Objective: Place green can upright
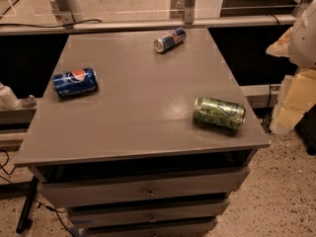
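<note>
Gripper (296,102), a pale shape cut off at far right, its grip impossible to tell, hangs beside the table (148,107), where the green can (219,113) lies sideways to its left.

Green can (219,113): light green, dark mottling. Pepsi can (74,82): blue, red-white logo. Slim can (170,39): blue-silver. Table (138,112): grey.

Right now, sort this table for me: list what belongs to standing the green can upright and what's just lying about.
For the job:
green can, on its side near the front right corner of the table
gripper, cut off at far right

Lying about:
blue Pepsi can, on its side at the left
Red Bull can, on its side at the back
</note>
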`<act>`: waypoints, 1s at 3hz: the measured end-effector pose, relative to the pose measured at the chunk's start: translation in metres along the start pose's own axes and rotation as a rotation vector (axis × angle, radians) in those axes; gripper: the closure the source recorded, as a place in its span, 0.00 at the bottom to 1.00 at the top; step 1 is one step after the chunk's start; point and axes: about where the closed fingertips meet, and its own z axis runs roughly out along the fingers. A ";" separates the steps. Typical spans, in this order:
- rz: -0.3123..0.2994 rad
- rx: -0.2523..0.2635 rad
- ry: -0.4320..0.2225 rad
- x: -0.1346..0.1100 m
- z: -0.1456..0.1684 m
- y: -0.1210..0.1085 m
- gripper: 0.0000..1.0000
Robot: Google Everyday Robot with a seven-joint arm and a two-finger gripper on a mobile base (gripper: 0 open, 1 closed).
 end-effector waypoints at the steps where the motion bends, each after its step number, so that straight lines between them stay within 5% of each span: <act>1: 0.000 0.000 0.000 0.000 0.000 0.000 0.00; 3: 0.088 -0.068 -0.110 -0.013 0.024 0.018 0.00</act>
